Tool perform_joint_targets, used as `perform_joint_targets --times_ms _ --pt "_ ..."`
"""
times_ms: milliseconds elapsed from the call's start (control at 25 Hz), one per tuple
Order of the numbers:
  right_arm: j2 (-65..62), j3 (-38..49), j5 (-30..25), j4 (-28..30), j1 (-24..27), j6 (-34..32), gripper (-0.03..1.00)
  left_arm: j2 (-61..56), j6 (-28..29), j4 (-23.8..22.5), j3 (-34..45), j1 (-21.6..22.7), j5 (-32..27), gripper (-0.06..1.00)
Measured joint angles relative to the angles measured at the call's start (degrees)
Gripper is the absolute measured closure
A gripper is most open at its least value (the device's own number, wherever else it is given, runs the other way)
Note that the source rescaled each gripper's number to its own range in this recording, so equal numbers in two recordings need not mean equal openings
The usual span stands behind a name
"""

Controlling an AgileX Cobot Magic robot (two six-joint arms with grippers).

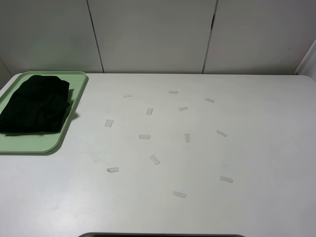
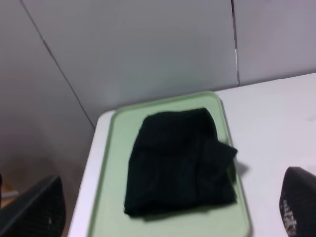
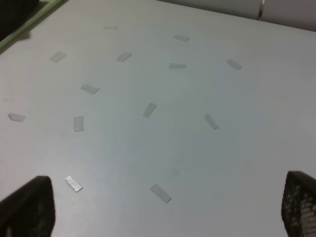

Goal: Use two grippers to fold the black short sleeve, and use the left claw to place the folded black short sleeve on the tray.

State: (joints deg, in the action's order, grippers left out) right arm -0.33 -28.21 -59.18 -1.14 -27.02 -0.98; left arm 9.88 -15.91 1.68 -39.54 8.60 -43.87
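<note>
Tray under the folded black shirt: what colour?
Pale green rectangular plastic tray, clearest in the left wrist view.

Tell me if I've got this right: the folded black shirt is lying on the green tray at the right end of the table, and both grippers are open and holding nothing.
Not quite. The exterior high view shows the black short sleeve on the tray at the table's left end. The rest stands.

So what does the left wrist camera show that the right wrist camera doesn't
Only the left wrist view shows the whole folded black short sleeve lying on the tray, one corner draped over the rim, plus the table's edge. Only the right wrist view shows the tape strips scattered over the table. Both show white tabletop, the grey wall panels behind, and a wide-open hand's dark fingertips at the corners.
</note>
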Motion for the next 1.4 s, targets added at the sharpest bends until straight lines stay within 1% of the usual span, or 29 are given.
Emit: perform_joint_targets --times_ms 120,280,400,480,600,720,840,1000,1120,1240,1400 --pt "0.00 0.00 0.00 0.00 0.00 0.00 -0.03 -4.43 2.89 -0.70 0.06 0.00 -4.79 0.08" --pt "0.00 0.00 0.00 0.00 0.00 0.00 -0.03 -9.48 4.08 -1.68 0.18 0.00 -10.05 0.08" --pt "0.00 0.00 0.00 0.00 0.00 0.00 -0.03 -10.12 5.53 -1.68 0.18 0.00 -14.29 0.07" --pt "0.00 0.00 0.00 0.00 0.00 0.00 -0.03 -10.12 7.44 -1.68 0.23 0.00 -15.64 0.07" --pt "0.00 0.00 0.00 0.00 0.00 0.00 -0.03 -10.12 10.56 -1.68 1.52 0.00 -15.75 0.07" --pt "0.00 0.00 0.00 -0.04 0.00 0.00 -0.03 -10.12 12.62 -1.68 5.42 -0.22 -15.97 0.07" --pt "0.00 0.00 0.00 -0.04 0.00 0.00 -0.03 -10.12 13.61 -1.68 10.24 -0.99 -16.69 0.07" --pt "0.00 0.00 0.00 -0.04 0.00 0.00 -0.03 -10.07 14.20 -2.70 11.61 -1.41 -17.10 0.07" --pt "0.00 0.00 0.00 -0.06 0.00 0.00 -0.03 -10.07 14.21 -3.30 11.68 -3.92 -17.10 0.07" --pt "0.00 0.00 0.00 -0.11 0.00 0.00 -0.03 -10.07 14.21 -3.63 11.69 -7.83 -17.10 0.07" --pt "0.00 0.00 0.00 -0.11 0.00 0.00 -0.03 -10.07 14.26 -3.74 11.69 -10.51 -17.10 0.07"
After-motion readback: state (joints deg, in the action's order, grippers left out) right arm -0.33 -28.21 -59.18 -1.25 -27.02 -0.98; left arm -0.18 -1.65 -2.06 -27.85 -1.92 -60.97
